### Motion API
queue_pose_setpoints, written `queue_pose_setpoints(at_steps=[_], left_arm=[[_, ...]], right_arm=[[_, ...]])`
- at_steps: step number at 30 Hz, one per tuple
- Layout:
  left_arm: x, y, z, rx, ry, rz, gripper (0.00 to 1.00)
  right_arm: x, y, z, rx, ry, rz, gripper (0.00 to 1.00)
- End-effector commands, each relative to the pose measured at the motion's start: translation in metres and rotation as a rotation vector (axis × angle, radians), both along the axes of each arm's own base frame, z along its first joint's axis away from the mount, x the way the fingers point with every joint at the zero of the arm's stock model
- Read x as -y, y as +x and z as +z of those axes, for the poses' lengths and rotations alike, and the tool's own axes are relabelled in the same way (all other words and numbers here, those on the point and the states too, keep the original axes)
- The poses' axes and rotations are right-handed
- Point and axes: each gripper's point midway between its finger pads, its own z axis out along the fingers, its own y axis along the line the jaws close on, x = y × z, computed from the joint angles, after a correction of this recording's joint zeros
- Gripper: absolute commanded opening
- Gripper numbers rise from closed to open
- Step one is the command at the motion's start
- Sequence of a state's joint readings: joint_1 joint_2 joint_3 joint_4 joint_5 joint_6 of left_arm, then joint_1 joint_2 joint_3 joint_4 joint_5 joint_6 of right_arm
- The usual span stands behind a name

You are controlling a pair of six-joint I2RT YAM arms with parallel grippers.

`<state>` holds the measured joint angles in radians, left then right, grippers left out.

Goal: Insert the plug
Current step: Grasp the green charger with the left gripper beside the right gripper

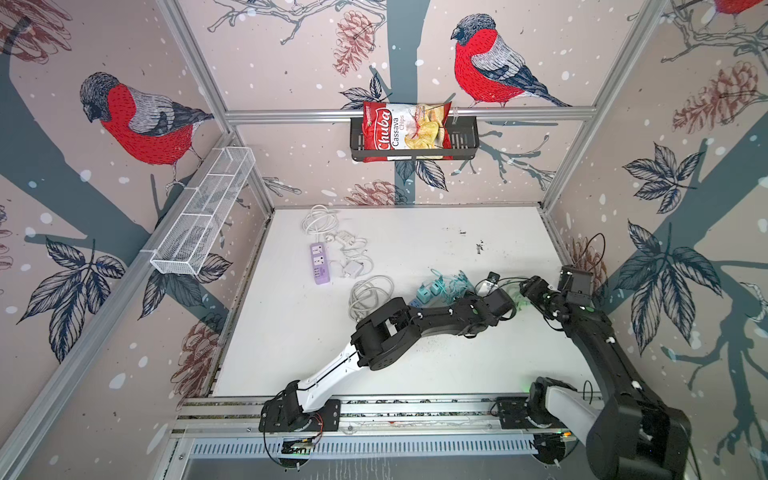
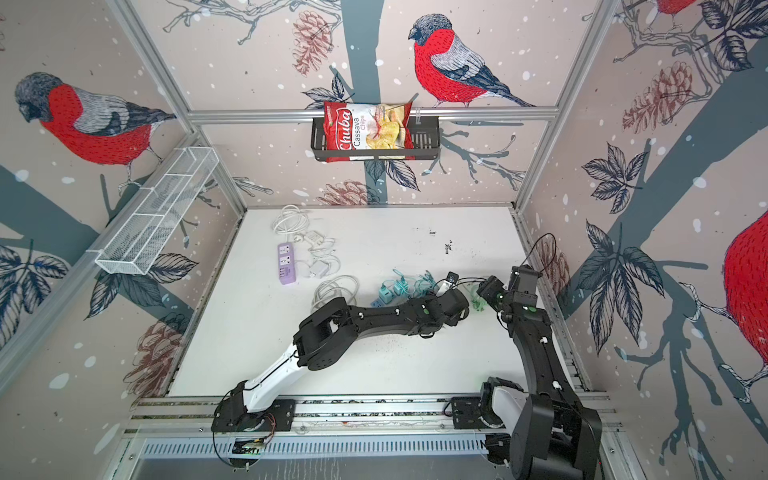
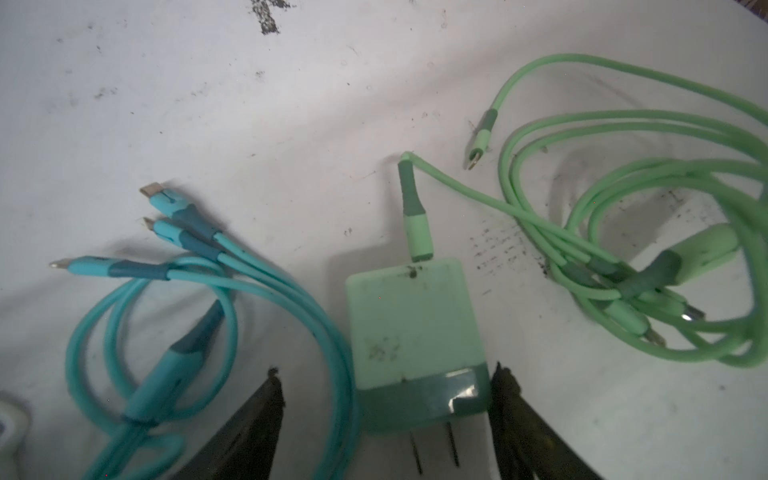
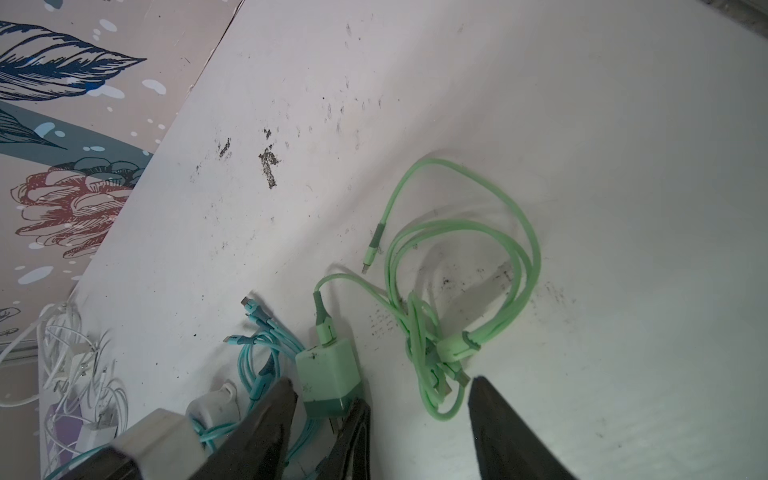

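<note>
Here the left gripper (image 3: 387, 372) straddles the green plug (image 3: 413, 328), which lies flat on the white table (image 3: 208, 104) with its prongs toward the wrist and its long axis running between the spread, not-yet-pinching fingers (image 3: 505, 399). The right gripper (image 1: 524, 289), also spread, hangs just beside.

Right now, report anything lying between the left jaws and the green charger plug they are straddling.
A turquoise rubber cable runs inside the left jaws, between one of them and the pale green square charger plug. On the other side nothing visible intervenes.
</note>
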<state>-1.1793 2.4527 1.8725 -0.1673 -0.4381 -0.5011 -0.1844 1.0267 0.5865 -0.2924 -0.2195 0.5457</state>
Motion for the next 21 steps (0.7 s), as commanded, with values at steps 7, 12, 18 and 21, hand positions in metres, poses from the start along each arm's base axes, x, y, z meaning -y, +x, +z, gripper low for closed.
queue_pose_setpoints(at_steps=[7, 12, 18, 21], left_arm=[[0.004, 0.0, -0.003, -0.004, -0.01, -0.009, 0.68], [0.005, 0.0, -0.001, 0.018, -0.011, -0.032, 0.61], [0.009, -0.003, 0.025, 0.05, -0.047, -0.069, 0.55], [0.014, -0.01, 0.044, 0.08, -0.082, -0.124, 0.55]], right_arm=[[0.0, -0.001, 0.002, 0.016, -0.007, 0.022, 0.68], [0.0, -0.004, 0.005, 0.019, -0.011, 0.024, 0.68], [0.0, -0.009, 0.012, 0.045, -0.007, 0.019, 0.69], [0.0, -0.01, 0.016, 0.056, -0.004, 0.017, 0.69]])
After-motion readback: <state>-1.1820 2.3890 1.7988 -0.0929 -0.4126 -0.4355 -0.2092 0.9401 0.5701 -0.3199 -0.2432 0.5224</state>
